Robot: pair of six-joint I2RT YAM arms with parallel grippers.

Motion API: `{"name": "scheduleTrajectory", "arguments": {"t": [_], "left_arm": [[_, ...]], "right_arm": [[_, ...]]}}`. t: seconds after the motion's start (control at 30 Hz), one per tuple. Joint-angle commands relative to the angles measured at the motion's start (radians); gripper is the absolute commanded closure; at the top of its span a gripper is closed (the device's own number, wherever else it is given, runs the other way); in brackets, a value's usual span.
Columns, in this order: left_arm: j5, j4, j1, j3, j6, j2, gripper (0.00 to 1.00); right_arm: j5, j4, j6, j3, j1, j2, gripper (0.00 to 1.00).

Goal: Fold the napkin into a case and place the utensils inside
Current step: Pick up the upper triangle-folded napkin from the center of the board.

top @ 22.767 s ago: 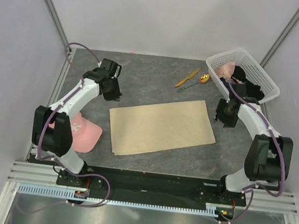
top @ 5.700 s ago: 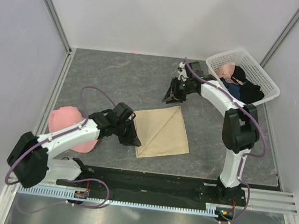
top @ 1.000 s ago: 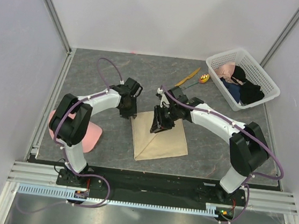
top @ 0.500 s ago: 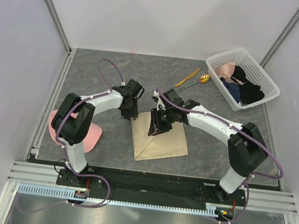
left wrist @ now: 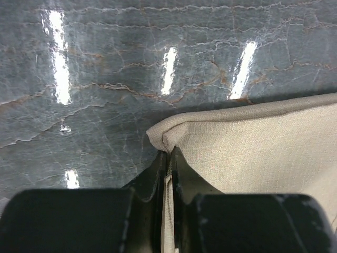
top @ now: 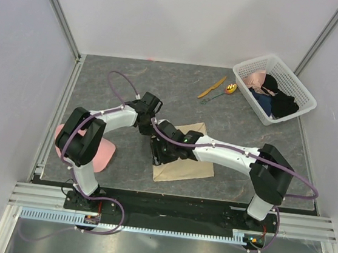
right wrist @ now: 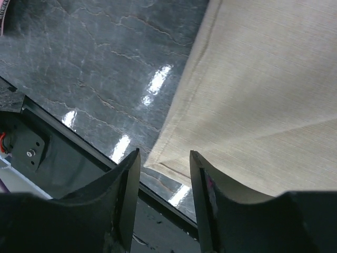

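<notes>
The folded beige napkin [top: 186,159] lies on the grey table in the middle. My left gripper [top: 148,128] is shut on the napkin's upper-left corner; in the left wrist view the cloth [left wrist: 253,142] is pinched between the shut jaws [left wrist: 169,158]. My right gripper [top: 161,155] is open and empty, over the napkin's left edge near its front-left corner [right wrist: 158,161]. The orange knife [top: 212,87] and the spoon [top: 222,92] with yellow bowl and green handle lie side by side at the back right.
A white basket [top: 293,110] with dark and pink clothes stands at the back right. A pink cap [top: 106,153] lies at the left, mostly behind my left arm. The table's black front rail [right wrist: 79,174] shows just below the napkin corner.
My right gripper has moved left and toward the front, from near the napkin's upper-right corner to its left edge. My left gripper has moved down to the upper-left corner.
</notes>
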Motion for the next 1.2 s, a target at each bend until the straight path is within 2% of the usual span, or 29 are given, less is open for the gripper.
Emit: {"name": "scheduleTrajectory", "arguments": {"t": [0.0,0.33,1.0,1.17], "left_arm": [[0.038,-0.027,-0.01,-0.066,-0.054,0.008,0.98],[0.075,-0.062,-0.01,-0.085,-0.129,-0.015,0.98],[0.077,-0.052,-0.01,-0.089,-0.117,0.001,0.98],[0.074,-0.041,-0.009,-0.101,-0.102,-0.001,0.98]], "right_arm": [[0.11,0.052,0.026,0.01,0.065,0.036,0.5],[0.199,0.028,0.042,0.024,0.142,0.102,0.54],[0.3,-0.049,0.039,0.001,0.209,0.194,0.55],[0.316,-0.063,0.05,-0.042,0.219,0.24,0.61]]}}
